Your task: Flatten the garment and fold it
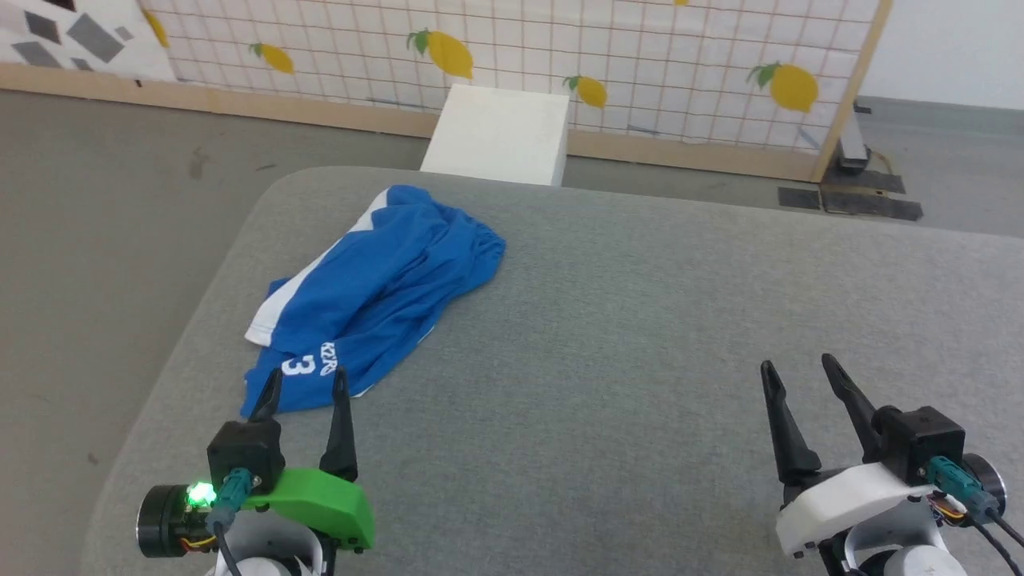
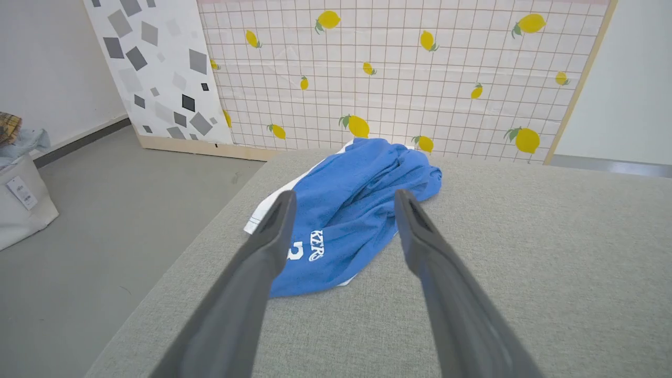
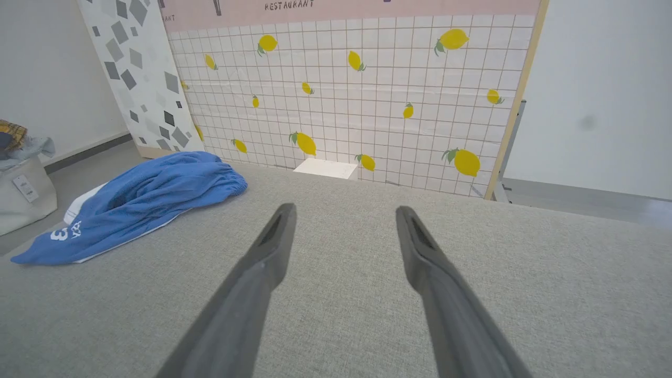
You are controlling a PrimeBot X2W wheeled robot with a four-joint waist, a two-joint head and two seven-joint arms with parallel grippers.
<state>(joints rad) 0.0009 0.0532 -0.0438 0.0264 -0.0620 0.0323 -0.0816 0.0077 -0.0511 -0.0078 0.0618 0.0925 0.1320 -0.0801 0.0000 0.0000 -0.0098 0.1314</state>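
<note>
The garment (image 1: 376,292), bright blue shorts with a white side stripe and a white "3" print, lies crumpled on the left part of the grey padded table (image 1: 640,320). My left gripper (image 1: 308,384) is open just in front of the garment's near hem, fingertips over its edge, holding nothing. In the left wrist view the garment (image 2: 352,210) lies between and beyond the spread fingers (image 2: 273,236). My right gripper (image 1: 800,370) is open over bare table at the near right, far from the cloth. The right wrist view shows the garment (image 3: 142,202) off to the left.
A white box (image 1: 500,132) stands on the floor behind the table's far edge, before a lemon-patterned grid panel (image 1: 640,56). The table's rounded left edge (image 1: 200,280) drops to grey floor. A white bin with clothes (image 2: 18,194) sits on the floor at the left.
</note>
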